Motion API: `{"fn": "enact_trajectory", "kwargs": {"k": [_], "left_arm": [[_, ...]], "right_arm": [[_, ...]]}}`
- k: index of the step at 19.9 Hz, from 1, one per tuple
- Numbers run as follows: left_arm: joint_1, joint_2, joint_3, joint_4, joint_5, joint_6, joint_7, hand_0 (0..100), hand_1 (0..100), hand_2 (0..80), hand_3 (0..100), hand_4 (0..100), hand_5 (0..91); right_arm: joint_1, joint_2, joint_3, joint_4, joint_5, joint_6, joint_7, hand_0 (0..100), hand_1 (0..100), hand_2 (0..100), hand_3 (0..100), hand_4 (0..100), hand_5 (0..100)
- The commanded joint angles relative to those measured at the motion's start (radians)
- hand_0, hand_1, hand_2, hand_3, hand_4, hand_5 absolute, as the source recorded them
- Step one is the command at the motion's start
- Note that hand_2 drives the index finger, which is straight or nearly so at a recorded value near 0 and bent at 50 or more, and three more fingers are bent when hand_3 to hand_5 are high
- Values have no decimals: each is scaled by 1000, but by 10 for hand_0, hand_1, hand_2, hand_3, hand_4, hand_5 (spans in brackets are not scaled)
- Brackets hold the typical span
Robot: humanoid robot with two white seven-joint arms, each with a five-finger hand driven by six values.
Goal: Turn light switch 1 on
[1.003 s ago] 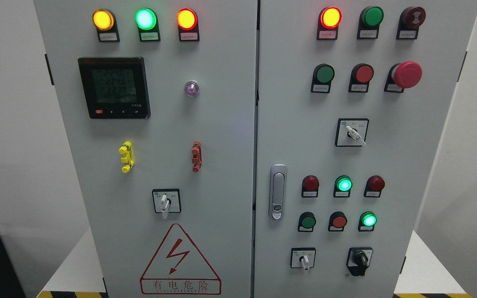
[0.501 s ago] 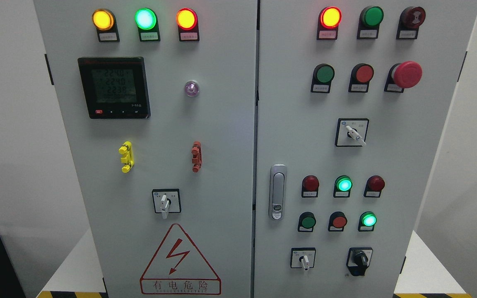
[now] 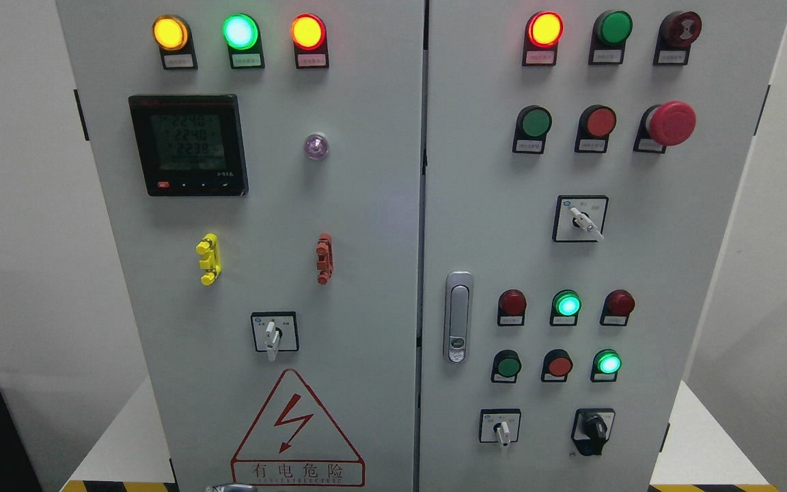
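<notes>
One metallic sliver (image 3: pixel 229 488), mostly cut off.

- All I get of my robot is a small sliver of a hand (image 3: pixel 229 488) at the bottom edge, left of the middle.
- It looks silvery grey, metallic, with a rounded top.
- Too little shows to make out cables, screws or markings.
</notes>
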Motion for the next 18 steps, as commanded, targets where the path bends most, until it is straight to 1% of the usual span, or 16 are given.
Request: {"fn": "enact_trajectory", "kwargs": {"k": [1,6,9,13,18], "left_arm": [[-38,-26,-82,-20,4,28,5,0,659,528,807,882,834],[-80,-32,-78,-18,5,48,5,0,664,539,810,883,835],[-104,-34,-72,-20,5,76,5,0,643,544,816,885,837],[-123,-35,-64,-18,5,82,5,0,614,548,823,888,836],[-176,-43,-33,-20,5,134,8,0,611,550,852,899,847]], "right_arm": [[0,0,-1,0,0,0,1,0,0,0,0,0,0],[0,0,1,0,0,0,1,0,0,0,0,0,0],[0,0,1,0,0,0,-1,0,0,0,0,0,0],[0,-1,1,0,0,0,-1,0,0,0,0,0,0],[0,0,-1,0,0,0,-1,0,0,0,0,0,0]]}}
